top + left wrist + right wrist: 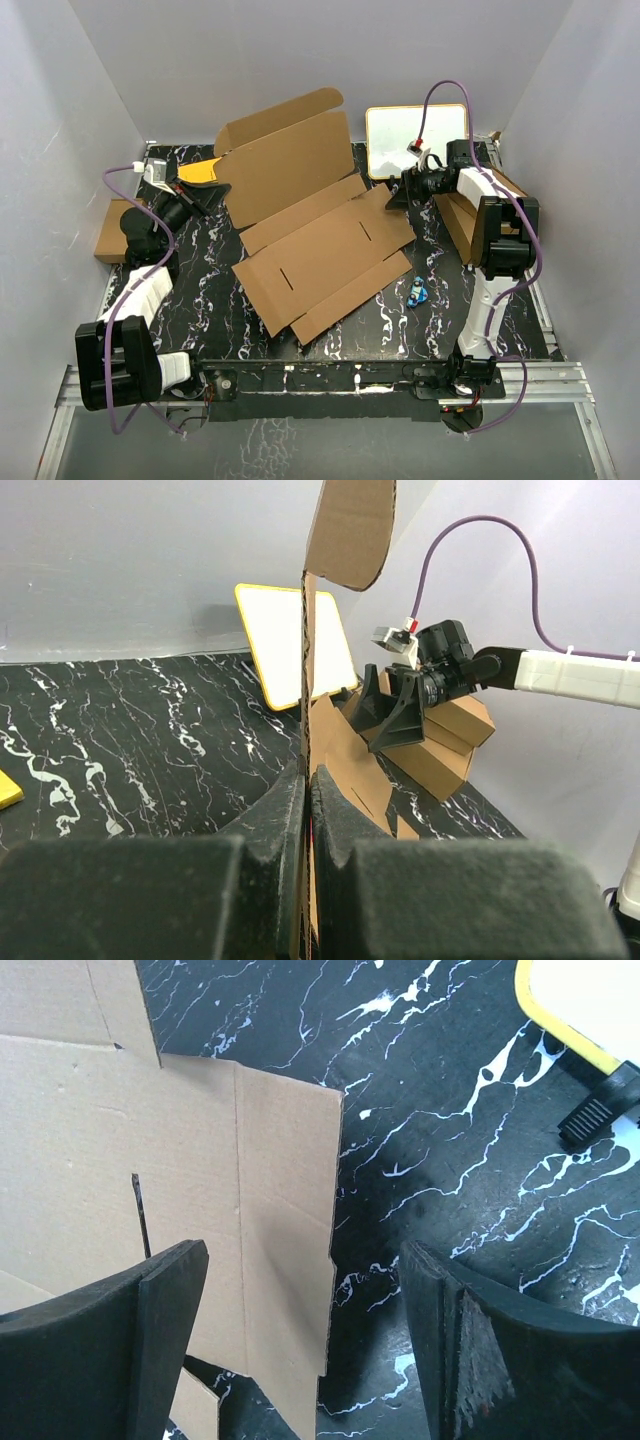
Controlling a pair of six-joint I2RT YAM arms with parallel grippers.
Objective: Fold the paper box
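Paper box (320, 245): lies unfolded across the middle of the surface (200, 300). It is flat except for its far-left panel, which stands raised near the far edge.
Left claw (307, 780): closed on the edge of the raised panel, with the cardboard pinched between both pads, near the far-left corner of the surface.
Right claw (305, 1260): jaws wide apart and holding nothing, above the right-hand flap's edge where cardboard meets bare marble.
White board (415, 140): yellow-rimmed, at the far edge right of centre, just behind the right claw.
Small brown box (112, 230): at the left edge.
Second brown box (462, 215): at the right edge, partly under the right arm.
Blue object (418, 292): small, on the marble just beside the box's right corner.
Yellow card (198, 170): far left, partly hidden by the left claw.
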